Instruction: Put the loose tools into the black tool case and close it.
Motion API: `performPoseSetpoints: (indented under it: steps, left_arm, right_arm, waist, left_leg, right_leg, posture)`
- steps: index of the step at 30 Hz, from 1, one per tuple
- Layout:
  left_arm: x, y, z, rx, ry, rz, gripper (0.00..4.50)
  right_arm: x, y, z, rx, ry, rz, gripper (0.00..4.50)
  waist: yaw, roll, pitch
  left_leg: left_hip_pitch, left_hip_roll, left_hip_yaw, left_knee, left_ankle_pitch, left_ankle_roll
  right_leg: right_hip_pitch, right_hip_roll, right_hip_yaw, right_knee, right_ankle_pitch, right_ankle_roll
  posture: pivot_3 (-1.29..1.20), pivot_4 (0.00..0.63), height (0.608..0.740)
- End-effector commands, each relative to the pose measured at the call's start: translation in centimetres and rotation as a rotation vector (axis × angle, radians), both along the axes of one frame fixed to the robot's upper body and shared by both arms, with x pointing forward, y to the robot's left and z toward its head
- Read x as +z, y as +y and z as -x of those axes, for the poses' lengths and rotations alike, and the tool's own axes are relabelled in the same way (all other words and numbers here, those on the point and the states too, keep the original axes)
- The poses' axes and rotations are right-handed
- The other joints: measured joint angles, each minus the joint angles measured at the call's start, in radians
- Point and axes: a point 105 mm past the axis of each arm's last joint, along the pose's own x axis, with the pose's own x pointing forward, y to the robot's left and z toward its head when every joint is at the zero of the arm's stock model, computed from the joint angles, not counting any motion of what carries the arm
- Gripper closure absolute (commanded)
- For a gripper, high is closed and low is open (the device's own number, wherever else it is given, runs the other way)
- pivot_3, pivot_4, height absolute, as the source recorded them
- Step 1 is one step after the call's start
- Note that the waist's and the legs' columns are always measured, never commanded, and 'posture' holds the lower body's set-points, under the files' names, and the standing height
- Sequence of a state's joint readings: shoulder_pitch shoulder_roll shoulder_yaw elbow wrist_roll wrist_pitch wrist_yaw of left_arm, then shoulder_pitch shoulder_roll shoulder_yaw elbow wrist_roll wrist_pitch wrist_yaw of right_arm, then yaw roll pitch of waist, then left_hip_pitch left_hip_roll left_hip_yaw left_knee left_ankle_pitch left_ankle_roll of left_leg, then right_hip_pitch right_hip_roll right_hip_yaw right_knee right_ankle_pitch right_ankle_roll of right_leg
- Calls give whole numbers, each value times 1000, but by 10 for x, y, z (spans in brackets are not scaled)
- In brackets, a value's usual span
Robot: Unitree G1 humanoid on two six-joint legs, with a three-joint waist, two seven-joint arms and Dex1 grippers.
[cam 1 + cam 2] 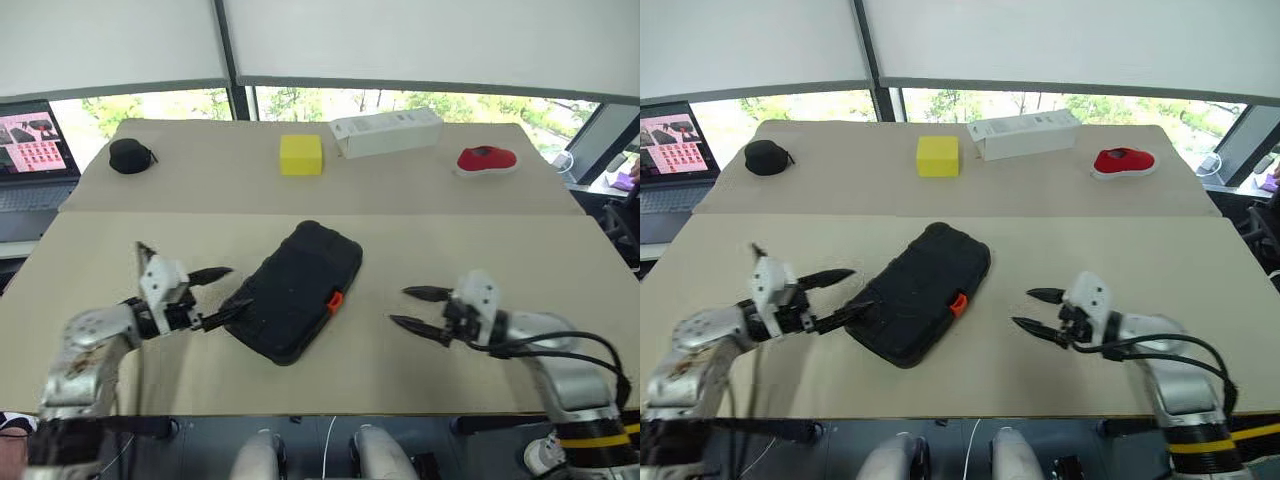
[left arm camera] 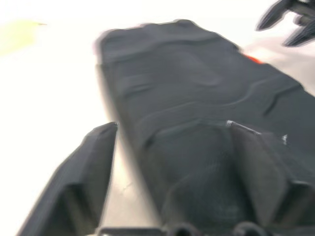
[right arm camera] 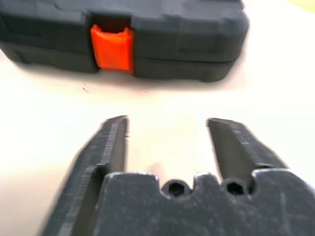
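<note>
Case (image 1: pixel 298 290) shut at tabletop (image 1: pixel 420 240) centre, latch (image 1: pixel 335 299) at 4 o'clock; rigid, textured, grippable by edges; both end effectors, left (image 1: pixel 222 295) and right (image 1: pixel 412 308), open, empty.

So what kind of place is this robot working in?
Probably an office or lab set up for testing: two tan tables pushed together under big windows with blinds, trees outside, an open laptop at the side, and a closed black tool case.
</note>
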State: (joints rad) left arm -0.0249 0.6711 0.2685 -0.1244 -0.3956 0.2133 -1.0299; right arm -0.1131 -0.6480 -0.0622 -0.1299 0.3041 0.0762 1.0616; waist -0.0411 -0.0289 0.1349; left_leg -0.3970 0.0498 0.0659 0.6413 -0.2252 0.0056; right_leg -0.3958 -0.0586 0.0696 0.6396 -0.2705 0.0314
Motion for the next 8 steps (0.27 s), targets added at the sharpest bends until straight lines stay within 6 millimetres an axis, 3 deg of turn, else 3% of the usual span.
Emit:
performPoseSetpoints:
  steps: [1,8]
  left_arm:
    - [-16,46,29,174,-5,-130,0]
    - [-20,55,40,238,-42,-173,0]
  right_arm:
    - [8,-37,4,12,-78,61,46]
    - [-8,-54,0,-28,-64,87,46]
  waist:
    - [-3,1,1]
    - [28,-9,11]
  left_leg:
    - [0,0,1,0,-1,-1]
    - [-7,1,1,2,-1,0]
  right_leg:
    - [0,-1,1,-2,0,0]
    - [-3,-2,-2,-8,2,2]
  posture:
    - [0,150,740]
    - [0,150,740]
